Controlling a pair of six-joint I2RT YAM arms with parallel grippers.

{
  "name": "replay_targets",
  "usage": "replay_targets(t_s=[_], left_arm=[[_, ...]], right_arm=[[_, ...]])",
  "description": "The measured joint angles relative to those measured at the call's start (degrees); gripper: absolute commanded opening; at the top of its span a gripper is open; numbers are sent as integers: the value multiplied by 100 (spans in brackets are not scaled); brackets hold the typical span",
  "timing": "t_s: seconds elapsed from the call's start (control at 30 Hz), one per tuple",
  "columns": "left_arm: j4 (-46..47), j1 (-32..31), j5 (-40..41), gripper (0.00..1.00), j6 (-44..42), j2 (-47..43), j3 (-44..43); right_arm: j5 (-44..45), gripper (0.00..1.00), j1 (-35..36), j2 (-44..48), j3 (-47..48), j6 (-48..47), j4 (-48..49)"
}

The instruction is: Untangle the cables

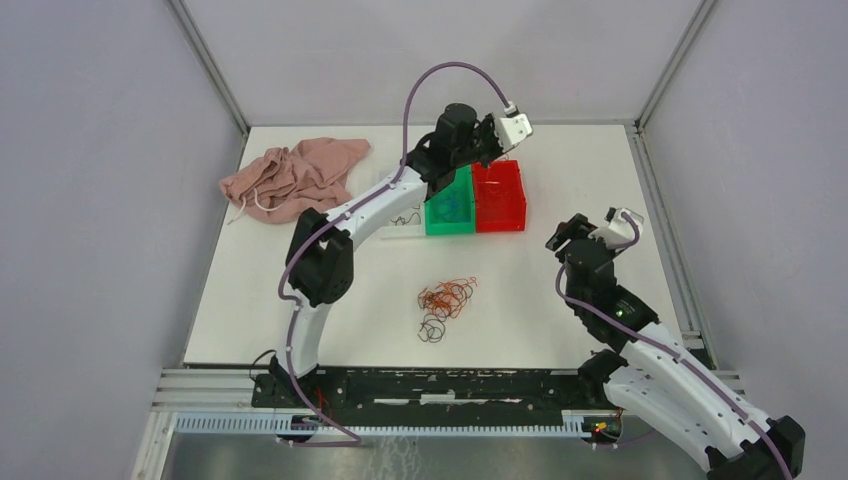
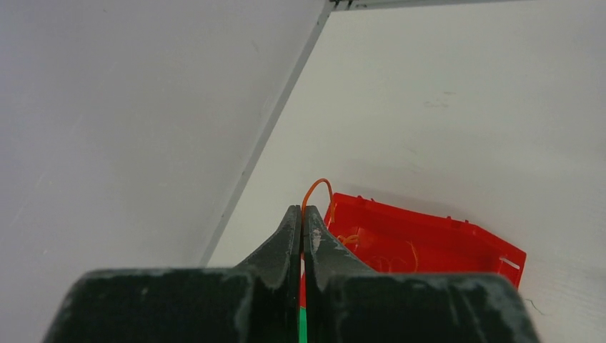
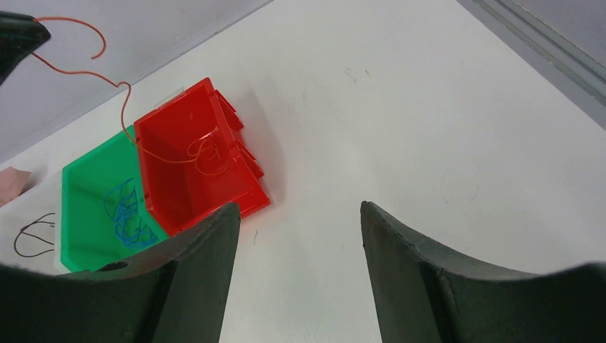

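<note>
Sorting step: left pincer (image 2: 302,214) clamped shut on one orange cable (image 2: 318,181) dangling over the red bin (image 2: 457,243), right pincer (image 3: 300,214) gaping and empty, other cables (image 1: 446,298) wadded on the desk (image 1: 240,300), so I reckon next I lower and release into the bin

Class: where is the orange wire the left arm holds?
Right wrist view, upper left: the orange wire hangs from the shut left fingers and trails down into the red bin, beside the green bin.
</note>
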State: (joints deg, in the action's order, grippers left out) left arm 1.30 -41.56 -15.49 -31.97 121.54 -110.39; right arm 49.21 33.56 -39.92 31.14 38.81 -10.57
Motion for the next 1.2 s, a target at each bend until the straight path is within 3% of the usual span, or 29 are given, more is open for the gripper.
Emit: replay_targets(t_s=[0.53,0.57,0.63,0.7,0.87,1.0,1.2], left_arm=[[-1281,-337,925,4,-271,1008,-367],[-1368,-337,953,9,-278,1073,-396],[-1526,-337,1016,40,-304,1189,-490],[-1644,-337,1119,59,-372,1316,-634],[-2170,-328,1263,84,-459,1464,-1032],[-2833,-273,1139,100,-455,1469,-1705],[-3738,-83,586,99,-424,813,-1963]], right_arm=[[2,69,-140,140,-4,44,-107],[2,69,-146,140,-4,48,-114],[2,69,-151,136,-4,52,-116],[-7,69,-170,120,-4,52,-114],[-120,70,-227,-72,-4,37,-94],[-369,70,-273,-376,-2,35,-76],[-1027,71,-326,-728,50,28,-52]])
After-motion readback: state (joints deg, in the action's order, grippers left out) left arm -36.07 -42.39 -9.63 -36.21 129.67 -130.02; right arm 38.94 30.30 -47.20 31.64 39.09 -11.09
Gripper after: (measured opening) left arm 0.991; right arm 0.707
